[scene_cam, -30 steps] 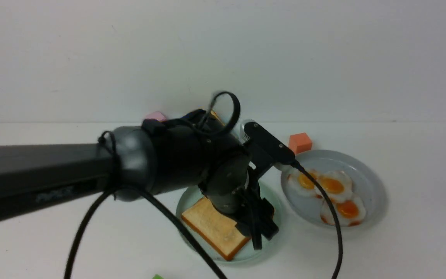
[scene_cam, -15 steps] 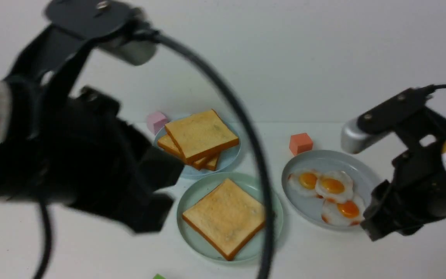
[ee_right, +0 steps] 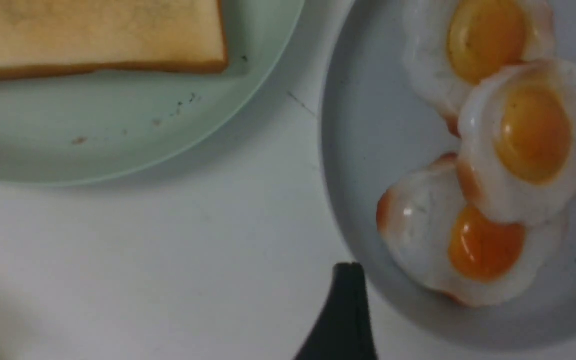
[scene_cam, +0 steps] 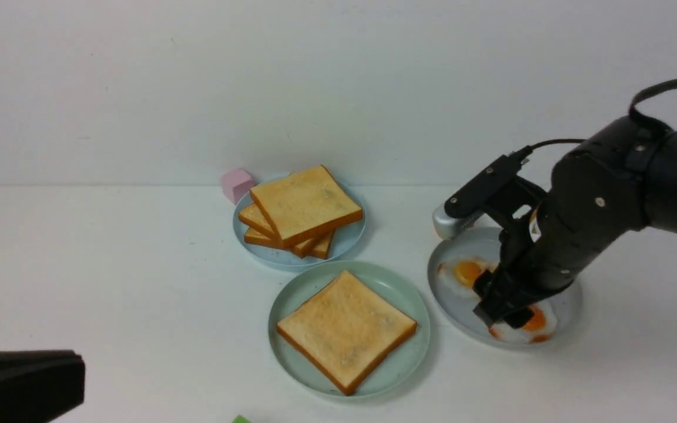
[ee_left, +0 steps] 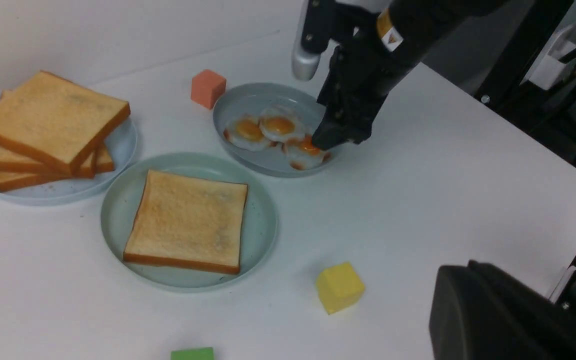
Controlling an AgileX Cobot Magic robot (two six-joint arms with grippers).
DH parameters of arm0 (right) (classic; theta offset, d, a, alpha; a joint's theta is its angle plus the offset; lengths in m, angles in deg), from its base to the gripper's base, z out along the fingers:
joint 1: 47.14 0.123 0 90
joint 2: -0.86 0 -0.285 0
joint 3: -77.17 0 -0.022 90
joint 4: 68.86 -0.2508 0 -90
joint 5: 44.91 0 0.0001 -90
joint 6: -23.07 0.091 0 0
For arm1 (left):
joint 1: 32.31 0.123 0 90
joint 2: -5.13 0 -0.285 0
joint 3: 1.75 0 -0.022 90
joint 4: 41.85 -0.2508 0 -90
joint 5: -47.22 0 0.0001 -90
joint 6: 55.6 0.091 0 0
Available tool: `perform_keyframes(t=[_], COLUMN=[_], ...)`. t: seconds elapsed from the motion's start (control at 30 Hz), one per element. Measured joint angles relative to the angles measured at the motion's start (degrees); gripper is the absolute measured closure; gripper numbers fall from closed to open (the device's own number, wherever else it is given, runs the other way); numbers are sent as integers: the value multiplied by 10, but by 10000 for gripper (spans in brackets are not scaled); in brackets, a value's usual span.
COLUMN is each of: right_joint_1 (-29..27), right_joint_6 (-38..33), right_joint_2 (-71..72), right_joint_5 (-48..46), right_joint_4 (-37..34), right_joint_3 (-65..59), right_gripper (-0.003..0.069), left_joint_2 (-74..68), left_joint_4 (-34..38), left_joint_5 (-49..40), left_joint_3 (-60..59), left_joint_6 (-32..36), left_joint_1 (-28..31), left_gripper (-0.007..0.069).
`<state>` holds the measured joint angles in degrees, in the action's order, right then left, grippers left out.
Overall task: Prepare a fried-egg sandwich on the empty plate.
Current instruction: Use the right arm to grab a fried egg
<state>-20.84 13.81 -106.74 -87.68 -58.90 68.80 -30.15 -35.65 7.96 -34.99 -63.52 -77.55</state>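
The pale mint-green plate (scene_cam: pixel 291 299) holds one golden toast slice (scene_cam: pixel 345 330); both also show in the left wrist view, plate (ee_left: pixel 118 210) and toast (ee_left: pixel 188 220). Three fried eggs (ee_right: pixel 468 240) lie on the grey plate (scene_cam: pixel 450 299). My right gripper (scene_cam: pixel 500 314) is open just above the nearest egg, its fingers (ee_right: pixel 348 310) standing on either side of it, holding nothing. My left gripper (ee_left: pixel 450 300) is pulled back to the near left, its fingers together and empty.
A light-blue plate (scene_cam: pixel 344 241) behind the mint one holds a stack of three toast slices (scene_cam: pixel 305 205). A pink cube (scene_cam: pixel 237 182) sits beside it, an orange cube (ee_left: pixel 208 88) behind the grey plate. A yellow cube (ee_left: pixel 339 286) and a green block (ee_left: pixel 193 353) lie near the front.
My left arm has drawn back from over the mint plate to the near left, leaving the toast there. My right arm has come in and lowered over the egg plate.
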Motion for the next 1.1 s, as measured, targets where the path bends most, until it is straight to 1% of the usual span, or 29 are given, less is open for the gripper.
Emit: perform_keyframes(t=[0.1, 0.2, 0.27, 0.37, 0.57, 0.8, 0.97, 1.1], right_joint_1=[-6, -11, -20, -33, -40, -40, -40, -40], right_joint_6=[-19, -25, -26, -27, -27, -27, -27, -27], right_joint_2=[-45, -71, -98, -119, -120, -114, -85, -77], right_joint_5=[31, 49, 62, 66, 72, 72, 61, 64], right_joint_4=[16, 31, 45, 44, 33, 25, 6, 5], right_joint_3=[3, 6, 12, 17, 19, 19, 17, 17], right_gripper=[31, 39, 65, 97, 119, 163, 169, 169], left_joint_2=[0, 0, 0, 0, 0, 0, 0, 0], left_joint_4=[2, 2, 2, 2, 2, 4, 4, 4], left_joint_5=[0, 0, -1, -1, -1, -5, -5, -5], left_joint_3=[-1, -1, -1, -1, -1, -1, -1, -1], left_joint_6=[0, 0, 0, 0, 0, 0, 0, 0], left_joint_1=[0, 0, 0, 0, 0, 0, 0, 0], left_gripper=[638, 638, 638, 638, 638, 638, 638, 638])
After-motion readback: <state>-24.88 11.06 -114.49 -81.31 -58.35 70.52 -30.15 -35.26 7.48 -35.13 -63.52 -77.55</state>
